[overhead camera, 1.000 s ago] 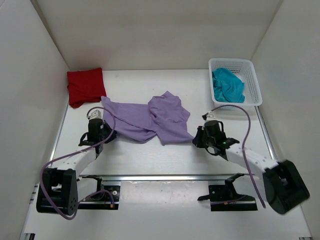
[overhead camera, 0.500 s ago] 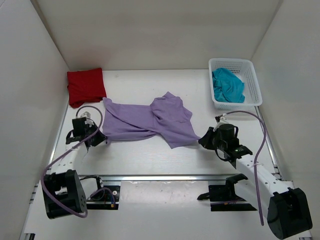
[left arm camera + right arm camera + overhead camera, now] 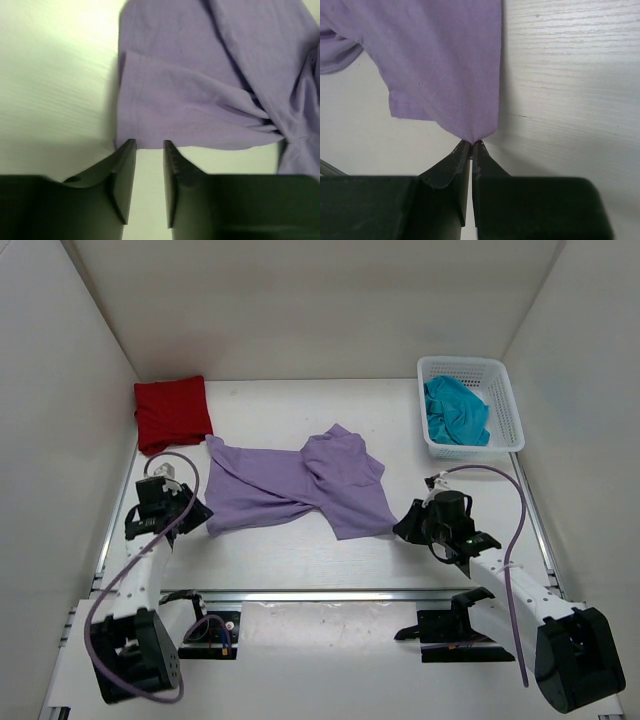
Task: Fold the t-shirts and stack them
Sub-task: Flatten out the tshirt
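The lavender t-shirt lies crumpled and partly spread in the middle of the table. My right gripper is shut on its near right corner, and the pinched corner shows in the right wrist view. My left gripper is open and empty, with its tips just short of the lavender shirt's left sleeve hem. The deep red t-shirt lies folded at the back left. The teal t-shirt lies bunched in the white basket.
The white mesh basket stands at the back right against the right wall. White walls close in the table on the left, back and right. A metal rail runs along the near edge in front of the arm bases.
My left gripper has drawn back to the left, off the shirt's left edge, and now stands open. My right gripper has pulled the shirt's corner slightly to the right and nearer.
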Motion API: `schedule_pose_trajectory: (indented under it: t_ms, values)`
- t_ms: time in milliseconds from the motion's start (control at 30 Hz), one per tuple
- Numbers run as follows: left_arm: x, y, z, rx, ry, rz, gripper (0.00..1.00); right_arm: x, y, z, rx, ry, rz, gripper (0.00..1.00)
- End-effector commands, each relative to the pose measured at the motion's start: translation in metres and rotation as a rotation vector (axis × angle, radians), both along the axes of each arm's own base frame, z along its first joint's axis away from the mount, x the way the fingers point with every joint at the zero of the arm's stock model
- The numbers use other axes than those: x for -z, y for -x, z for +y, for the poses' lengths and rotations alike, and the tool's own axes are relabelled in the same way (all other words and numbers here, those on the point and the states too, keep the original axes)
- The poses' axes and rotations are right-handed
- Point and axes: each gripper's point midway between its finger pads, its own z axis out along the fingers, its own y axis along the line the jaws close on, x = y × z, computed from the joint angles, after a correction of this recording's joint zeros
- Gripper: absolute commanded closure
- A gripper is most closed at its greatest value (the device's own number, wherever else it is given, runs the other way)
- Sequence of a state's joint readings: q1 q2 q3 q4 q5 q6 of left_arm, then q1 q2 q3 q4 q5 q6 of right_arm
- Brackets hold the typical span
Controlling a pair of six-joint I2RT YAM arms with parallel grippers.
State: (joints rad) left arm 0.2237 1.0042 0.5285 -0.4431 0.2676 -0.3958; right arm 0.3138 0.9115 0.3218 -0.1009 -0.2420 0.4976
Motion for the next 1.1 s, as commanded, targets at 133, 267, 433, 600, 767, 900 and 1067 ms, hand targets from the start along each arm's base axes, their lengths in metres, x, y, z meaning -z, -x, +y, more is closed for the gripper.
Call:
schedule_pose_trajectory:
  t_ms: [133,267,433,600,767,900,1067]
  values:
    - [-0.021,0.014,0.001,-0.133,-0.061,-0.098,0.93,-0.012,-0.007,0.013,-0.039,-0.018,-0.058,1.00]
    - [-0.013,0.022,-0.011,-0.111,-0.013,-0.097,0.89,-0.017,-0.011,0.016,-0.043,-0.035,-0.072,1.00]
    - [0.025,0.025,-0.022,-0.122,0.034,-0.042,0.75,-0.017,-0.011,0.018,-0.052,-0.041,-0.070,0.99]
    - [0.040,0.027,-0.017,-0.226,0.113,-0.042,0.59,-0.019,-0.011,0.018,-0.055,-0.046,-0.082,1.00]
    - [0.054,0.031,-0.011,-0.312,0.164,-0.036,0.55,-0.020,-0.013,0.017,-0.060,-0.061,-0.094,1.00]
    - [0.065,0.031,-0.010,-0.392,0.256,-0.060,0.56,-0.021,-0.013,0.019,-0.065,-0.061,-0.099,1.00]
    - [0.067,0.029,-0.009,-0.456,0.334,-0.084,0.57,-0.021,-0.010,0.025,-0.098,-0.070,-0.096,1.00]
